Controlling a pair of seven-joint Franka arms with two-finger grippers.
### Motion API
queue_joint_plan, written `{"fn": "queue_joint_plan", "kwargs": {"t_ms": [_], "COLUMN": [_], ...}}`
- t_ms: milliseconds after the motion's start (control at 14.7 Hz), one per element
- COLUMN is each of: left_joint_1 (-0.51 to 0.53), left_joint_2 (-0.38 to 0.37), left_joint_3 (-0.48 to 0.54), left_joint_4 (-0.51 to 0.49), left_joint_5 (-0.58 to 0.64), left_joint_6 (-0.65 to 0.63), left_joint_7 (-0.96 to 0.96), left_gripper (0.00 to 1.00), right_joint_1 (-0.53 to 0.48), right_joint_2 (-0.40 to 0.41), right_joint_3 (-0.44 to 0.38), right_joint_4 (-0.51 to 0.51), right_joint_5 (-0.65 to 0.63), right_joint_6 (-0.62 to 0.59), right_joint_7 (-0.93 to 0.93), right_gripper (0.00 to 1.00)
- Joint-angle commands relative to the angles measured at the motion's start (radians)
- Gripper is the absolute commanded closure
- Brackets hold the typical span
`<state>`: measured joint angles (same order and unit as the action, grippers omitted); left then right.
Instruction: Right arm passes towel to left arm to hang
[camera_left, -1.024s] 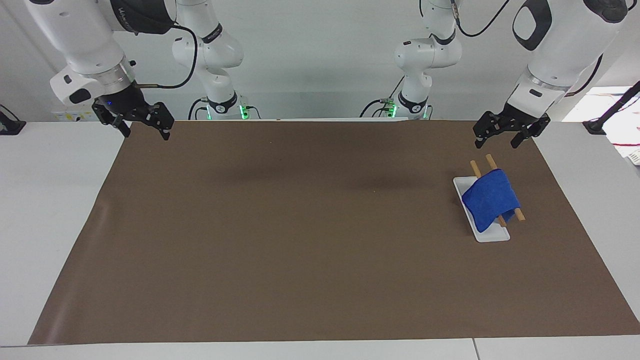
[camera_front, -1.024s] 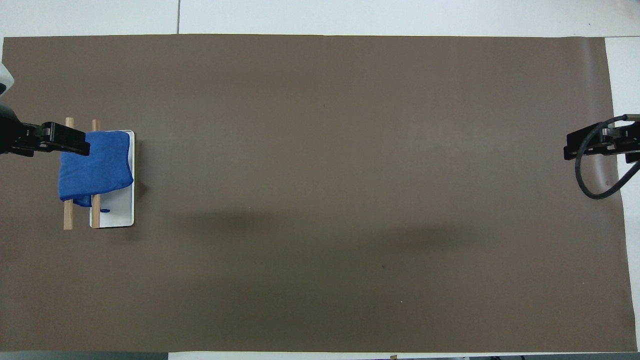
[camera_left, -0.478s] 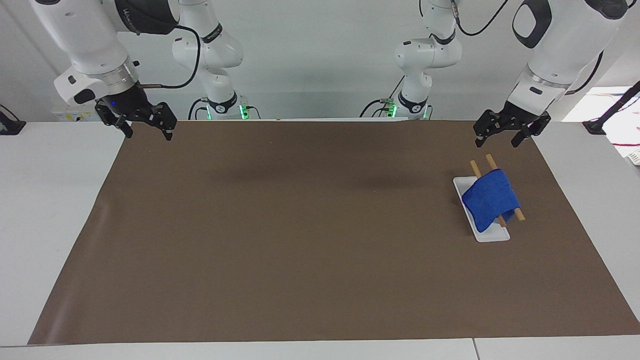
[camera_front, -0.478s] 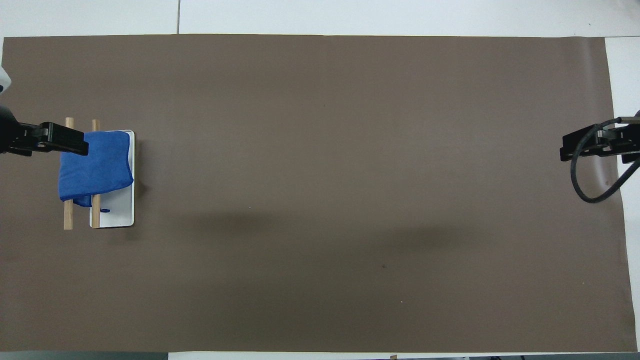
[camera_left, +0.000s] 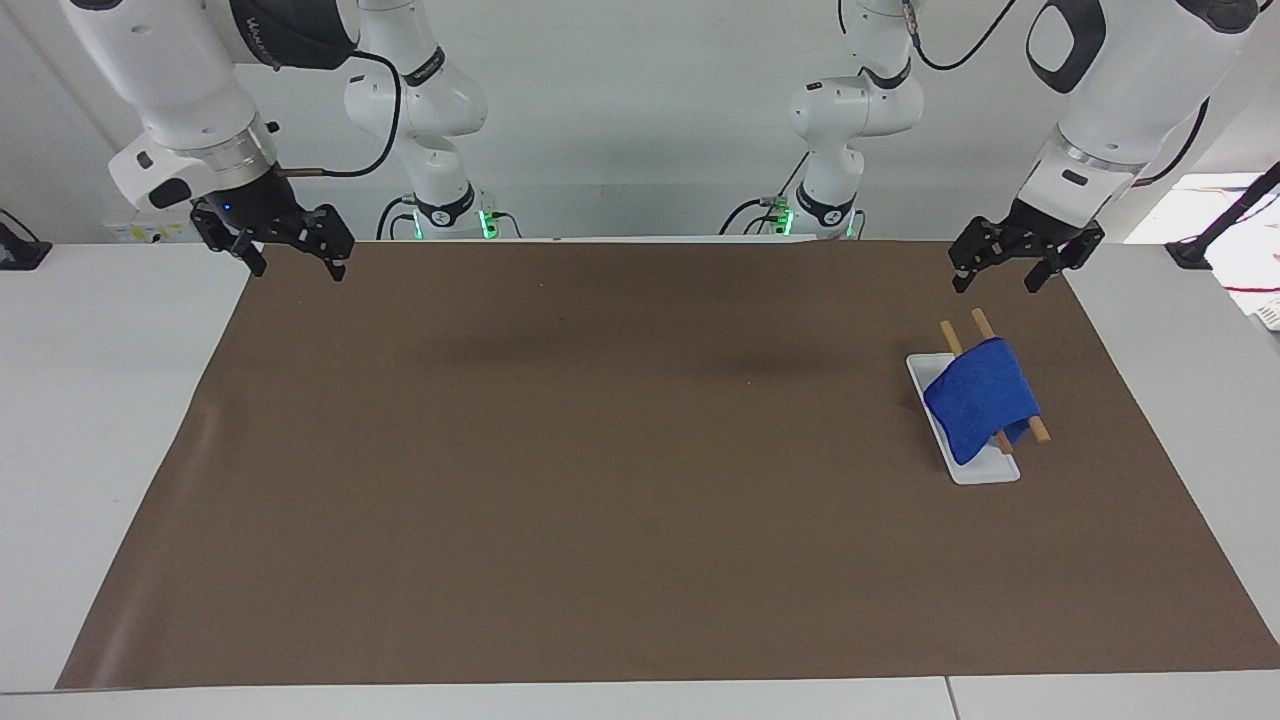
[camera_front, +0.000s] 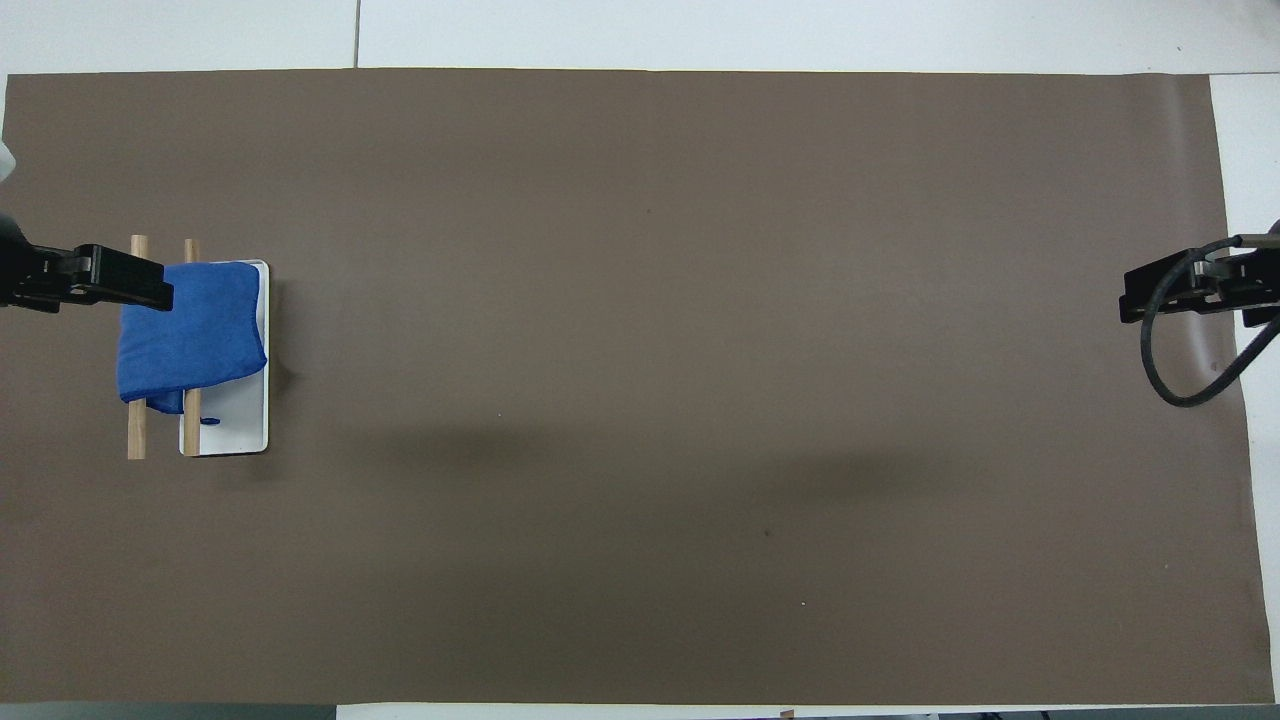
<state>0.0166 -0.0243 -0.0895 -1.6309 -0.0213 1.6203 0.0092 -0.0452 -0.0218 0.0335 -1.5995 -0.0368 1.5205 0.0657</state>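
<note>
We see the towel (camera_left: 981, 398) draped over two wooden rods (camera_left: 1040, 431) of a rack on a white base (camera_left: 985, 472), on the brown mat (camera_left: 600, 450) toward the left arm's end of the table. Left gripper (camera_left: 1012, 273) hangs in the air, fingers spread, holding nothing, high above the rack's end, clear of the towel. Right gripper (camera_left: 297, 262) hangs over the mat edge at the right arm's end, fingers spread, empty, well apart from the towel.

a plain white wall (camera_left: 640, 150) backs the white table (camera_left: 100, 400); a brown mat (camera_left: 600, 480) covers it
</note>
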Motion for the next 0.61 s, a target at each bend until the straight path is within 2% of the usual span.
{"fn": "queue_joint_plan", "kwargs": {"t_ms": [0,546], "left_joint_1": [-0.007,0.005], "left_joint_2": [-0.026,-0.032], "left_joint_3": [0.004,0.005], "left_joint_4": [-0.029,-0.033], "left_joint_5": [0.014,0.014], "left_joint_6": [0.021,0.010], "left_joint_7": [0.006,0.015], "left_gripper": [0.00,0.00], "right_joint_1": [-0.007,-0.007], "right_joint_2": [-0.027,-0.026], "right_joint_3": [0.008,0.008], "right_joint_4": [-0.033,-0.033], "right_joint_5": [-0.015,-0.014], "right_joint_6": [0.018,0.020], "right_joint_7": [-0.018,-0.017], "right_gripper": [0.00,0.00]}}
